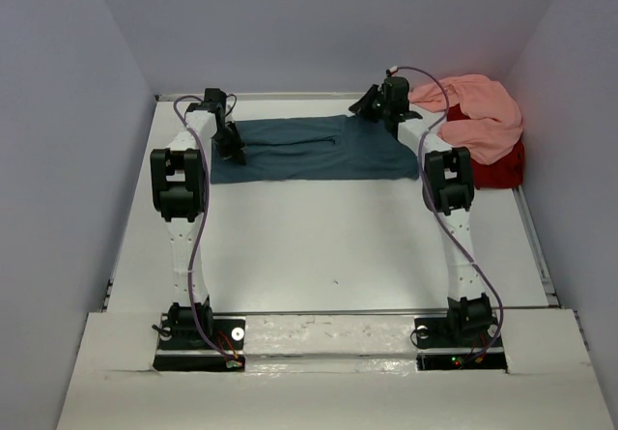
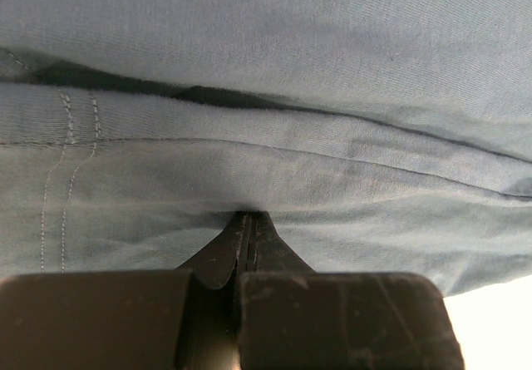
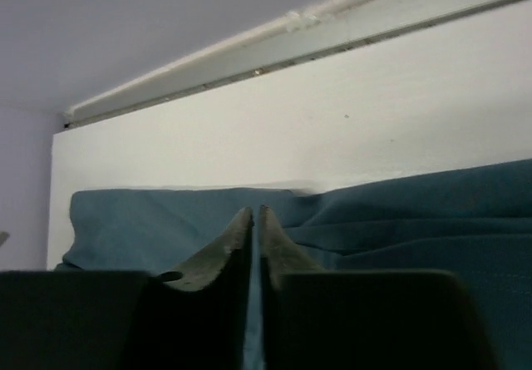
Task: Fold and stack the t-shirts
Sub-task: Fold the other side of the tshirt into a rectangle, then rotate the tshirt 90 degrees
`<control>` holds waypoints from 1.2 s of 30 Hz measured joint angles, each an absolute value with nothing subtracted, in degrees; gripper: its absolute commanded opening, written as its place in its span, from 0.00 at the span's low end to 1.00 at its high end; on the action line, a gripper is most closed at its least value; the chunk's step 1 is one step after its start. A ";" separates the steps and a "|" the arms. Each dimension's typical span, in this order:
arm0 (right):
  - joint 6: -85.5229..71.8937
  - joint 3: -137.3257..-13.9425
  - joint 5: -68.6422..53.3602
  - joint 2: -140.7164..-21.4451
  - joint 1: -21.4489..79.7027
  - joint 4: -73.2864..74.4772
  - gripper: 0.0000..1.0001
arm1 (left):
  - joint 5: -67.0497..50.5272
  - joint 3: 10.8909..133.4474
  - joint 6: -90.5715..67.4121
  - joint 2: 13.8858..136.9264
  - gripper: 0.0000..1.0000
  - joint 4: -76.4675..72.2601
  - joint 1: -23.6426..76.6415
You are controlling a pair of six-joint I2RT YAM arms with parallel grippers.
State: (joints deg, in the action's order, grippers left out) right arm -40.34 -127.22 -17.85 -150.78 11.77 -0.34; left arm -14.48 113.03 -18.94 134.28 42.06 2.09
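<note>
Three t-shirts: one teal-blue t-shirt point(image 1: 309, 150), one pink t-shirt point(image 1: 478, 111), one red t-shirt point(image 1: 500, 169); two robot arms, a left arm point(image 1: 179, 186) and a right arm point(image 1: 449, 184); one white table point(image 1: 319, 256)

A lab-style robot cell; bare grey walls point(image 1: 319, 24) behind the right pincer point(image 1: 363, 107); white table point(image 1: 319, 246) beneath it; bolted-down arms point(image 1: 179, 188).

The blue shirt point(image 1: 309, 150) lies flat in a long, wide strip along the far edge of the tabletop point(image 1: 319, 246), with layers folded over. The pink shirt point(image 1: 478, 111) sits bunched up in the far right corner, on top of the red shirt point(image 1: 500, 167).
</note>
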 measured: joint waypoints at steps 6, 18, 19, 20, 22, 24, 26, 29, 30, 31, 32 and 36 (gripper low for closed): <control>-37.30 -119.48 -18.72 -139.31 11.77 -2.04 0.70 | -14.15 113.30 -18.96 134.19 0.00 42.76 2.11; -30.06 -100.22 -17.63 -112.07 11.73 5.91 0.78 | -17.63 112.68 -19.55 127.59 0.41 39.75 2.11; -29.69 -98.94 -17.19 -111.13 11.73 8.21 0.78 | -18.15 112.27 -19.64 126.37 0.46 38.92 2.11; -29.52 -98.00 -16.93 -110.67 11.73 9.30 0.78 | -18.68 111.96 -19.68 124.90 0.51 38.41 2.11; -29.15 -95.20 -16.03 -109.84 11.73 13.43 0.78 | -19.29 111.28 -19.57 122.45 0.56 37.23 2.11; -29.15 -92.23 -15.31 -109.54 11.66 17.67 0.78 | -20.25 111.00 -19.51 119.90 0.57 36.16 2.11; -29.34 -90.00 -14.85 -109.54 11.66 21.50 0.78 | -21.10 110.80 -19.42 118.54 0.58 35.22 2.11; -29.82 -87.57 -14.55 -109.54 11.53 26.76 0.81 | -22.26 109.01 -19.27 117.36 0.58 34.26 2.11; -29.93 -86.96 -14.52 -109.54 11.33 28.12 0.82 | -22.52 108.18 -19.20 117.25 0.59 34.15 2.11; -30.04 -86.32 -14.50 -109.49 11.22 28.86 0.82 | -22.55 107.20 -19.05 117.25 0.59 34.17 2.11; -30.24 -85.86 -14.52 -109.43 11.09 29.76 0.82 | -22.50 105.62 -18.79 117.25 0.59 34.39 2.11; -30.41 -84.58 -15.31 -108.60 8.82 32.56 0.82 | -21.54 102.83 -18.06 117.25 0.59 36.71 2.11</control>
State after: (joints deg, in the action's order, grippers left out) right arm -30.41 -84.58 -15.31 -108.60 8.82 32.56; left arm -21.54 102.83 -18.06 117.25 36.71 2.11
